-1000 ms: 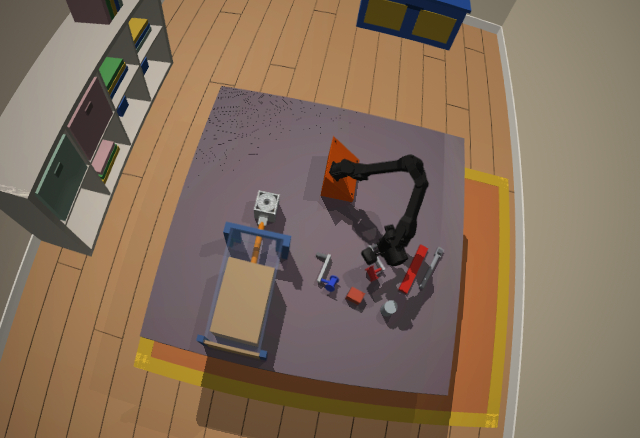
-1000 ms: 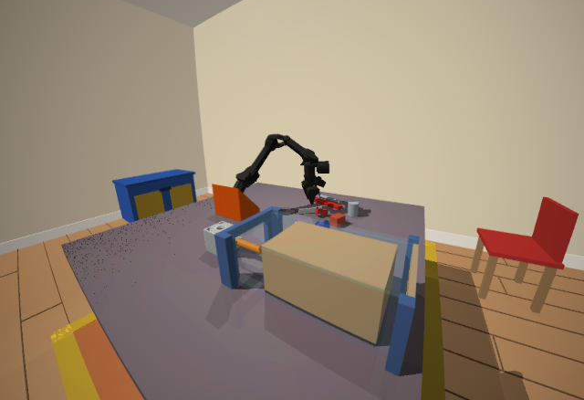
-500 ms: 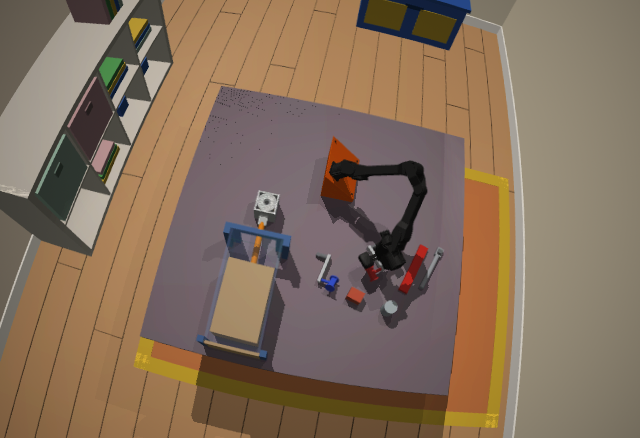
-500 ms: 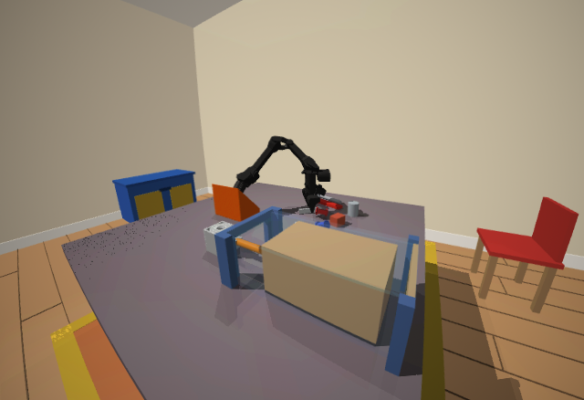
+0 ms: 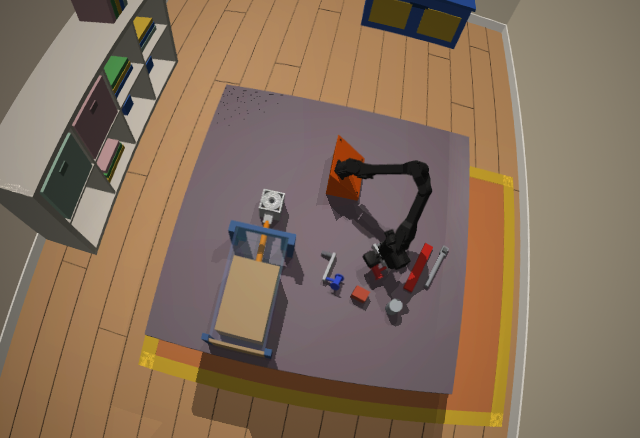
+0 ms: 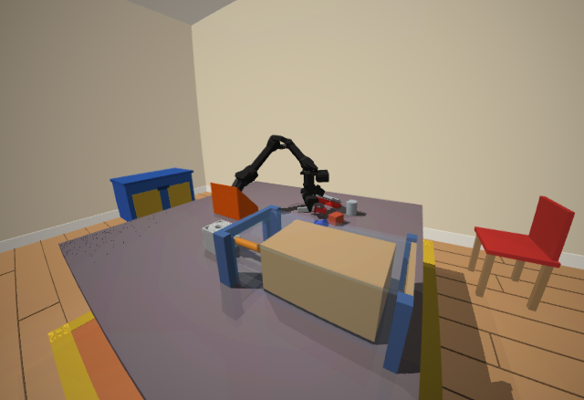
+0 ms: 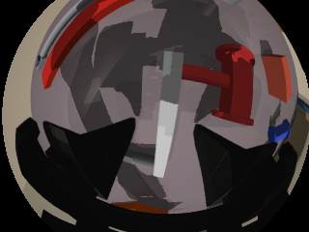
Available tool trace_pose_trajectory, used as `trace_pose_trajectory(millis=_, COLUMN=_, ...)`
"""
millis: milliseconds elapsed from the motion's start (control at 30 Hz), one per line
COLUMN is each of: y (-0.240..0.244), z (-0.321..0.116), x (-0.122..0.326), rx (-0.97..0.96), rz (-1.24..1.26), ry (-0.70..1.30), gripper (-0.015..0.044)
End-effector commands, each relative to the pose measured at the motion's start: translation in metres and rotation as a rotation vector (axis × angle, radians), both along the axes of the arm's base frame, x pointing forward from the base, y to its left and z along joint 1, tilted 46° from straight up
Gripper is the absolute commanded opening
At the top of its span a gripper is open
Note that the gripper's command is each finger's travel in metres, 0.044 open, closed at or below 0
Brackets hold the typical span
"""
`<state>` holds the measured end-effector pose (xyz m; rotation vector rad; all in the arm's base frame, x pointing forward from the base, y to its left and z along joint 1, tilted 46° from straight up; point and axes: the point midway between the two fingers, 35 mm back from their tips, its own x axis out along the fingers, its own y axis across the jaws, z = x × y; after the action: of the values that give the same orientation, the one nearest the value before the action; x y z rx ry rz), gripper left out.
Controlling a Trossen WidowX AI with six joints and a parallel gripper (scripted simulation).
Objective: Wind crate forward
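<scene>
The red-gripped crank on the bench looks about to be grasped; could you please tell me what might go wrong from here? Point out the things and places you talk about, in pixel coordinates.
The tool point(image 5: 379, 257) point(image 6: 309, 207) point(image 7: 165, 126) is open around the crank's pale bar point(image 7: 168, 111), so closing might twist the crank. Its red grip point(image 7: 237, 84) sticks out sideways and could catch a finger. A similar crank with a blue grip point(image 5: 336, 281) point(image 7: 279, 131) lies nearby, so this may be the wrong handle.

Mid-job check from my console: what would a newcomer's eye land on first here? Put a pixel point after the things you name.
Probably the big tan crate point(image 5: 248, 299) point(image 6: 325, 282), sitting in the clear-panelled, blue-posted cubby with an orange strap point(image 5: 262, 242) point(image 6: 246, 243) running to the pale winch point(image 5: 271, 199) point(image 6: 212, 237). Next, the black arm point(image 5: 421, 180) point(image 6: 278, 140) arching from its orange mount point(image 5: 345, 185) point(image 6: 228, 201), its claw point(image 5: 377, 257) point(image 7: 165, 126) open over a red-gripped crank point(image 5: 378, 271) point(image 7: 237, 84).
</scene>
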<state>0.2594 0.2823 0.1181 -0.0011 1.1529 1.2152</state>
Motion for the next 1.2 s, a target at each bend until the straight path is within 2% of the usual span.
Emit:
trace_pose_trajectory(millis=0, y=0.0, z=0.001, x=0.0, rx=0.001, rz=0.002, ry=-0.001, gripper=0.0178)
trace_pose_trajectory(millis=167, y=0.0, z=0.001, x=0.0, rx=0.001, rz=0.002, ry=-0.001, gripper=0.0046)
trace_pose_trajectory(millis=400, y=0.0, z=0.001, x=0.0, rx=0.001, rz=0.002, ry=-0.001, gripper=0.0)
trace_pose_trajectory(millis=667, y=-0.006, z=0.005, x=0.003, rx=-0.003, rz=0.002, ry=-0.002, gripper=0.0)
trace_pose_trajectory(millis=900, y=-0.074, z=0.067, x=0.021, rx=-0.021, rz=0.0, ry=-0.005, gripper=0.0)
trace_pose_trajectory(millis=1167, y=-0.112, z=0.105, x=0.017, rx=-0.012, rz=-0.005, ry=-0.001, gripper=0.0)
